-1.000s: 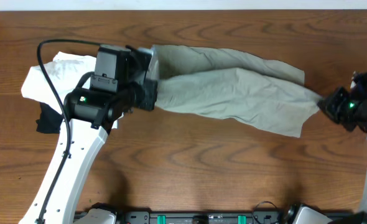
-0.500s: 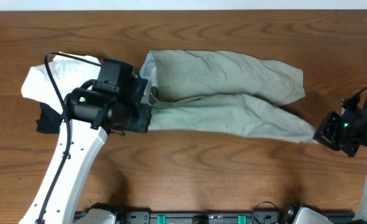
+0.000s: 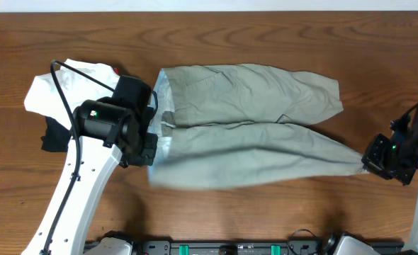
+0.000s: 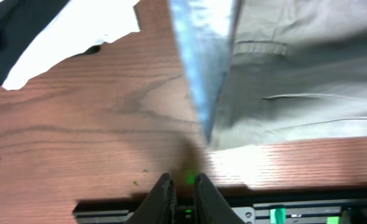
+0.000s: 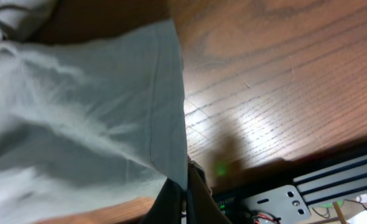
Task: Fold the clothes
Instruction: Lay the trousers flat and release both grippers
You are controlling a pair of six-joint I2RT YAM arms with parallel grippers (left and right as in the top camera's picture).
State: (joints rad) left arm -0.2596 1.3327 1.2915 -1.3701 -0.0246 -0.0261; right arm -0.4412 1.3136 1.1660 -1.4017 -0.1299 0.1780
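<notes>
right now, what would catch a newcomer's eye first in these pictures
The khaki shorts lie spread across the middle of the wooden table, pale blue waistband by the left hand. The right hand pinches a leg hem at the right edge. A white and black clothes pile sits far left.

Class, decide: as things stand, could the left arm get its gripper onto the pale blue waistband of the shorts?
Probably yes. The left gripper sits right at the edge of the waistband of the shorts, with nothing in the way.
</notes>
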